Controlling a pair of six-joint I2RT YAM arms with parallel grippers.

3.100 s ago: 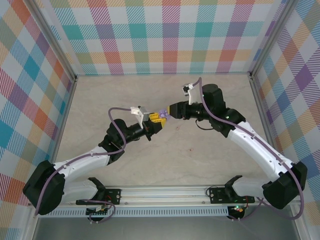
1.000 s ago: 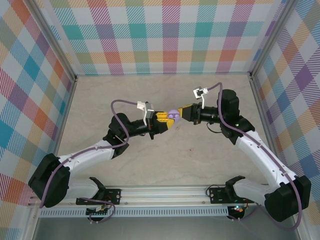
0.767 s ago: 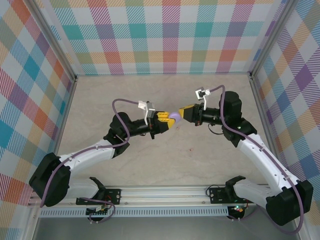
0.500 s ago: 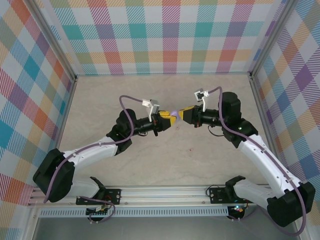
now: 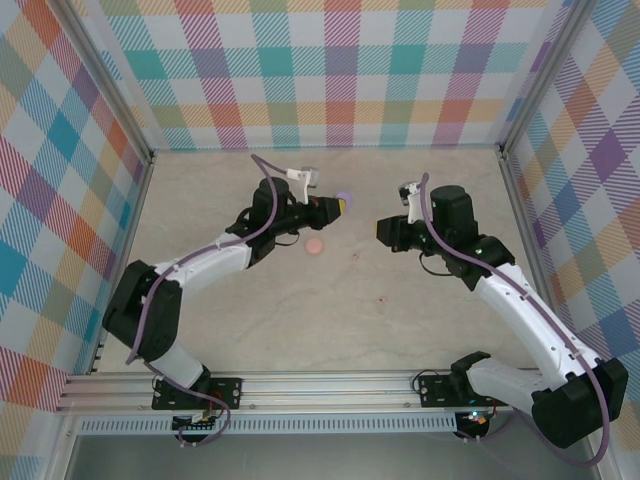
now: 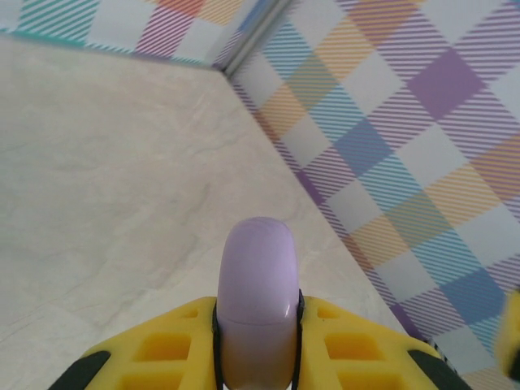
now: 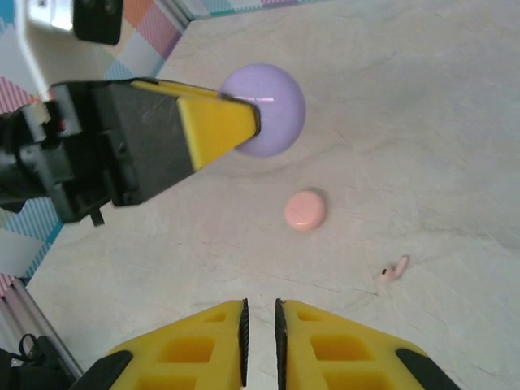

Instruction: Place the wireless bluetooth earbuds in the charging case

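Top external view: you are working on a pale, stone-patterned table [image 5: 250, 320] boxed in on three sides by plaid walls [image 5: 330, 70] in many colours, with metal posts at the back corners. A metal rail [image 5: 340, 385] runs along the near edge, where both arm bases are bolted.

Your left gripper [image 5: 340, 206] reaches toward the back middle of the table. In the left wrist view its yellow fingers [image 6: 162, 349] are clamped on both sides of the purple case [image 6: 257, 276]. The case sits edge-on between them, and its rounded end sticks out past the fingertips. The case is closed and appears to be held off the table. In the right wrist view it shows as a round lilac shape at the left gripper's tip, with a faint shadow under it.

Your right gripper [image 7: 260, 307] hangs well apart from the left one, right of centre. Its fingers are drawn almost together, with only a thin slit between them, and they hold nothing.

A pink disc [image 5: 314, 246] lies flat on the table just on the near side of the left gripper. A small pink earbud [image 7: 395, 270] with a stem lies near the disc, on its right, and does not touch it.
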